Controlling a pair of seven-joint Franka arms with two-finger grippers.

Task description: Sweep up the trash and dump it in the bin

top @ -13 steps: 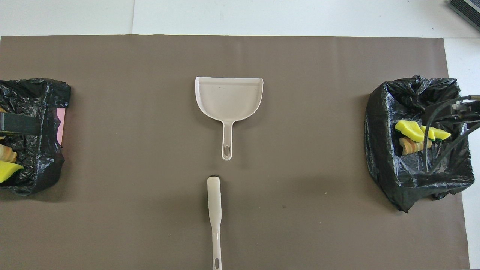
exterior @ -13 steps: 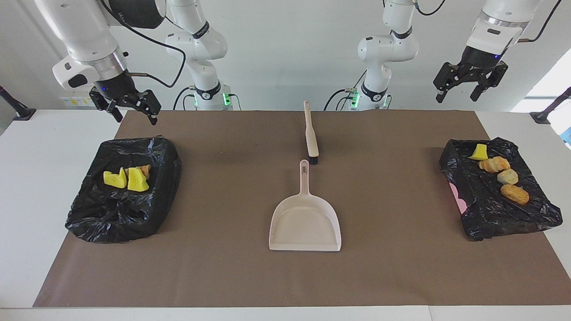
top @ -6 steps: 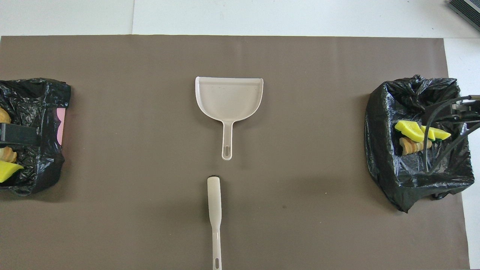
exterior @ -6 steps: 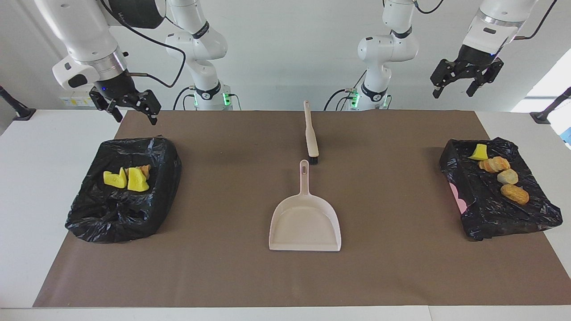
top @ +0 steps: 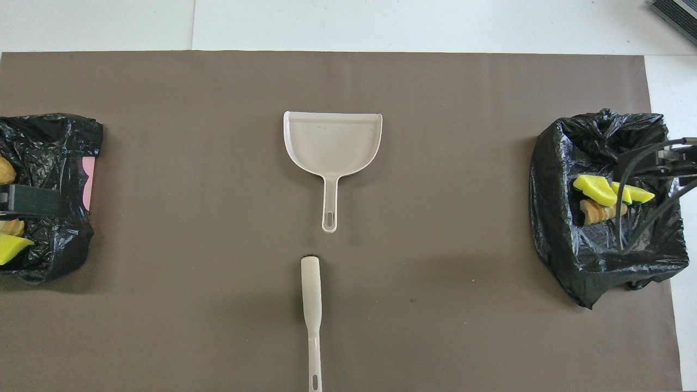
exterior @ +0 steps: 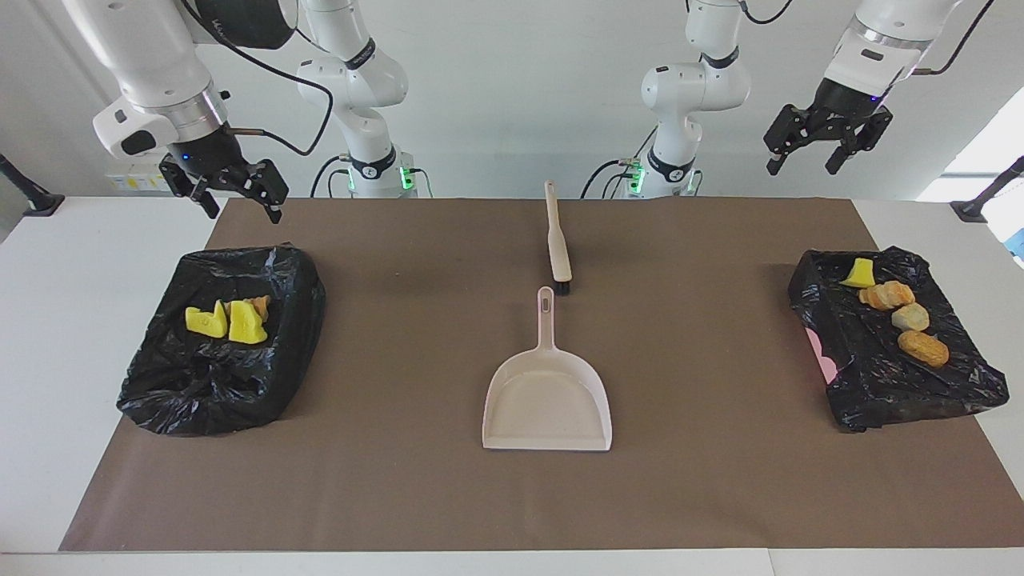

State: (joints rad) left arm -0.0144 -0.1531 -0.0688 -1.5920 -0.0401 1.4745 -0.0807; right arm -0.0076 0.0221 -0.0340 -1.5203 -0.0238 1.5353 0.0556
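With all 7 pieces of trash (exterior: 228,322) lying in the 2 black bins (exterior: 152,376) at the desk's ends, I judged the dumping done. My left hand (exterior: 824,148) and right hand (exterior: 228,192) hung wide open, empty, above them. Next, retreat; dustpan (exterior: 547,404) and brush (exterior: 557,248) lay mid-desk.

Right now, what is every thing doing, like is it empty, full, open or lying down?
Dustpan: lying flat, empty.
Brush: lying flat, untouched.
Bin at right arm's end: three trash pieces in it.
Bin at left arm's end: four trash lumps on it.
Left gripper: open, empty, raised.
Right gripper: open, empty, raised.
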